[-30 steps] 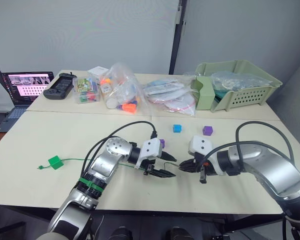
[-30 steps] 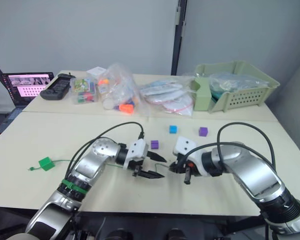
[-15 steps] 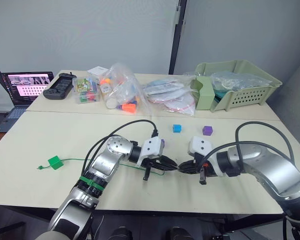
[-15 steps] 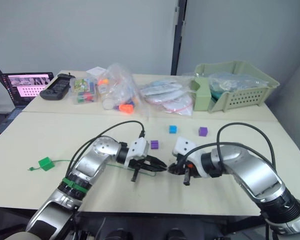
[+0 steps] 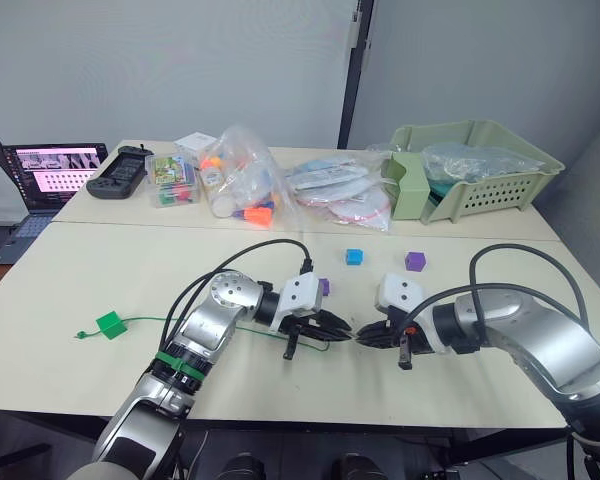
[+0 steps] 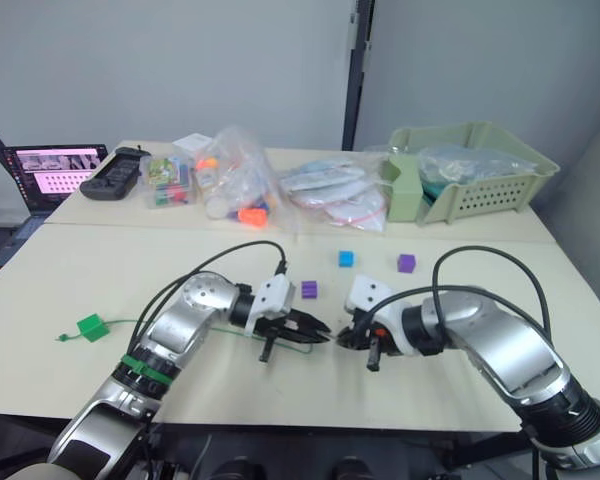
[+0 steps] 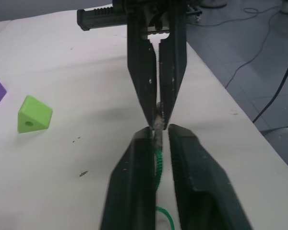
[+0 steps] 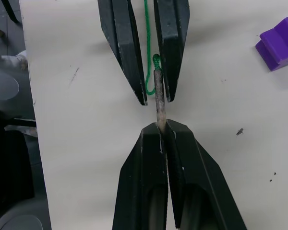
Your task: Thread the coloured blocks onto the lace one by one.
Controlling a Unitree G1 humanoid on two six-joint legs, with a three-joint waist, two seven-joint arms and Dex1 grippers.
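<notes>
My left gripper (image 5: 340, 332) and right gripper (image 5: 366, 335) meet tip to tip at the table's front middle. The lace (image 5: 150, 320) is a thin green cord running left to a dark green block (image 5: 109, 324) threaded on it. Its grey tip (image 8: 158, 103) bridges the two grippers. The right gripper (image 8: 162, 128) is shut on the tip's end. The left gripper (image 7: 159, 134) is shut on the lace just behind the tip. A blue block (image 5: 354, 257) and a purple block (image 5: 414, 261) lie farther back. Another purple block (image 5: 323, 286) sits by my left wrist. A lime green block (image 7: 34, 114) lies nearby.
Along the far edge are a laptop (image 5: 50, 170), a black controller (image 5: 120, 170), clear bags of toys (image 5: 240, 185), flat plastic packets (image 5: 340, 190) and a green basket (image 5: 470, 170). Thick black cables (image 5: 520, 250) arc over both forearms.
The left gripper has gone from open to shut, closing on the lace right behind the tip. The right gripper has stayed shut on the tip and has not moved.
</notes>
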